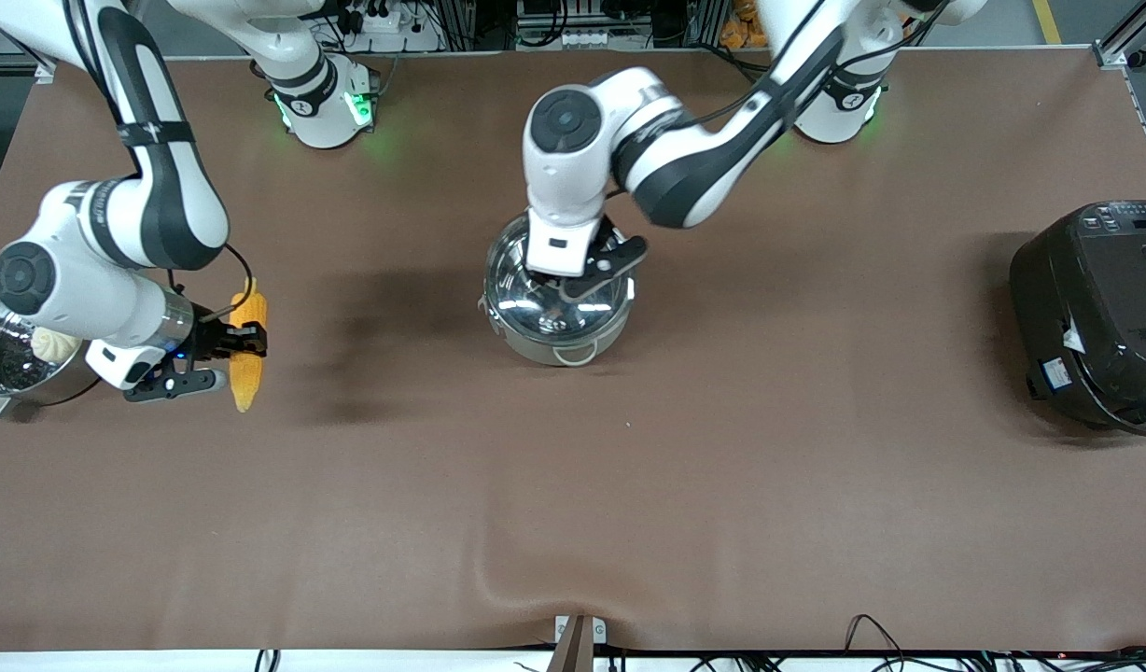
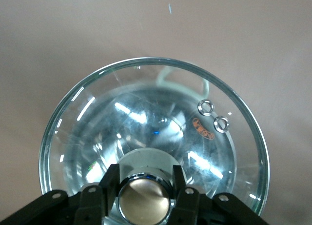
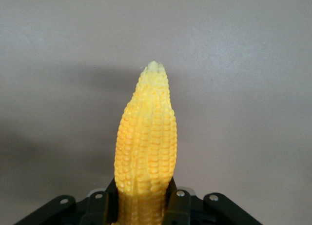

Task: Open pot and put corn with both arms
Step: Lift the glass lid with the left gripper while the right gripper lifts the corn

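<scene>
Left gripper (image 1: 580, 276) clamped on the knob (image 2: 143, 198) of the glass lid (image 2: 146, 132) lifted above the pot (image 1: 556, 297) mid-table; right gripper (image 1: 240, 340) closed around the corn (image 1: 247, 342), toward the right arm's end.

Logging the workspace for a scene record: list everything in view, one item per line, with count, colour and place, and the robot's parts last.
pot: one, grey-green with steel inside, mid-table.
glass lid: one, clear with tan knob, held above the pot.
corn: one, yellow-orange, toward the right arm's end of the table.
steamer pot: one, shiny steel, at the right arm's end, beside the corn.
bun: one, white, in the steamer pot.
rice cooker: one, black, at the left arm's end.
table: one, brown cover.
left gripper: black, shut on the knob.
right gripper: black, shut on the corn.
</scene>
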Robot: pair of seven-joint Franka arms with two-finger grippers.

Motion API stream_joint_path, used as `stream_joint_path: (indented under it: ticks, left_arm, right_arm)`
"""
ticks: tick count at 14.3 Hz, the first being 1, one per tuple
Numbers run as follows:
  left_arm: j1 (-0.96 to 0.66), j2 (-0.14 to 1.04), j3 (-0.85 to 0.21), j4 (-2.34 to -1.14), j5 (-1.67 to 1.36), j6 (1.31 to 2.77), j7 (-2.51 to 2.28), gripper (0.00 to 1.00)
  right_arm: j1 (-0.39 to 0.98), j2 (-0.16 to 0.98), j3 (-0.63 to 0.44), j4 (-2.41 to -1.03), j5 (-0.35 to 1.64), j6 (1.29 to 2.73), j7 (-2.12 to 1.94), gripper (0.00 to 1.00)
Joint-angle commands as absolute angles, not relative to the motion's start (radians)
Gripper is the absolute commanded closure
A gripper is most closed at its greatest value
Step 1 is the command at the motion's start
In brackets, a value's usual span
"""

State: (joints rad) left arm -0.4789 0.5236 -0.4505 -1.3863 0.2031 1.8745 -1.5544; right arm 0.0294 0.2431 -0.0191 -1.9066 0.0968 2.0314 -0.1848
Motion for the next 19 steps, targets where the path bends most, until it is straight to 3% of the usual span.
stream_joint_path:
  ticks: [1,5,10,16,19]
  left_arm:
    - [-0.387,0.384,-0.456,-1.416,0.215,1.763,-1.461,1.0]
    - [-0.208,0.322,-0.457,-1.452,0.158,1.729,-1.262,1.0]
    - [0.05,0.295,-0.459,-1.624,0.15,1.752,-0.929,1.0]
    - [0.248,0.287,-0.459,-1.888,0.158,1.939,-0.818,1.0]
    - [0.284,0.273,-0.456,-2.079,0.172,2.18,-0.813,1.0]
  right_arm:
    - [0.064,0.235,-0.02,-1.803,0.107,1.903,-0.103,0.89]
    - [0.175,0.222,-0.015,-1.701,0.107,1.763,0.104,0.89]
    - [0.349,0.198,-0.015,-1.655,0.107,1.707,0.342,0.89]
    - [0.52,0.207,0.06,-1.66,0.091,1.755,0.646,0.89]
    - [0.596,0.219,0.064,-1.666,0.084,1.796,0.712,0.88]
